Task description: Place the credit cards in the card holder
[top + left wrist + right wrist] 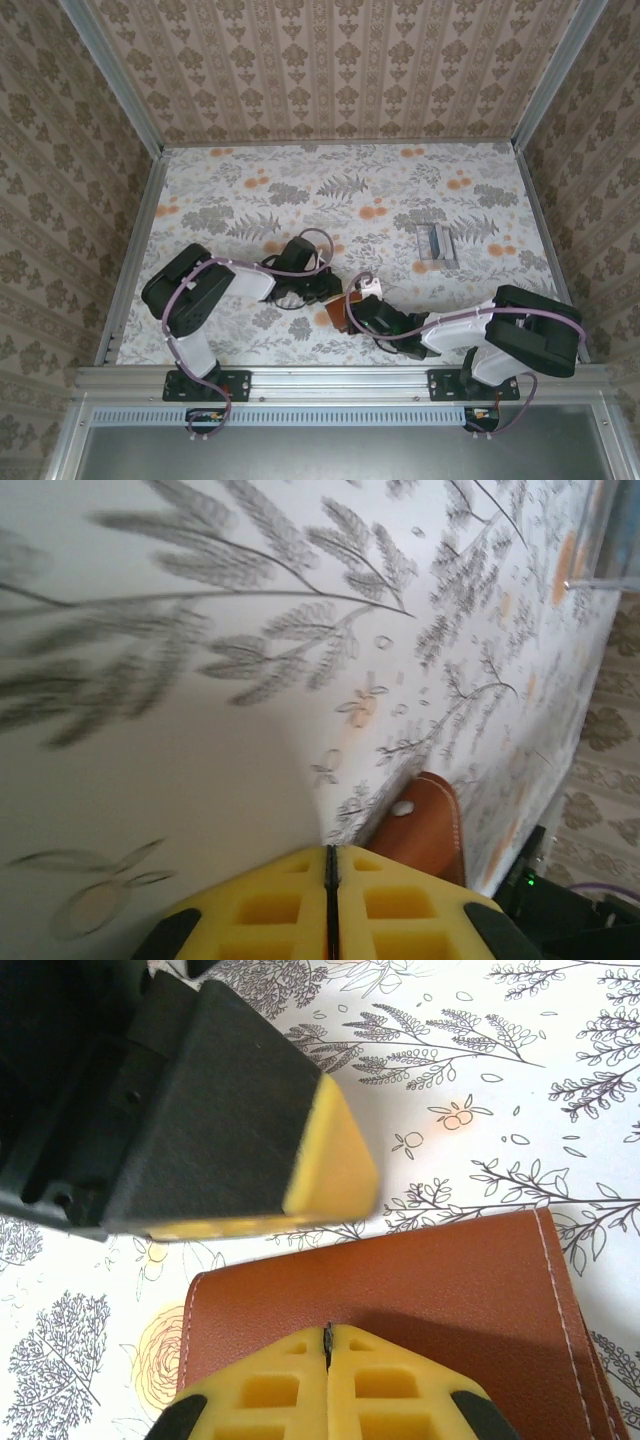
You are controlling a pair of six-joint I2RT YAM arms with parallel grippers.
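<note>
While jaws press together, card holder (400, 1280) lies flat.

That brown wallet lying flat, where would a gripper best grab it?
Likely a stitched outer edge, coming in low from the side: the card holder lies flat and thin on the table, so a pinch from straight above has nothing to close on.

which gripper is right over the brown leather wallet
The right gripper: shut, it hangs over the flat reddish-brown leather wallet; the left gripper sits beside its edge.
</note>
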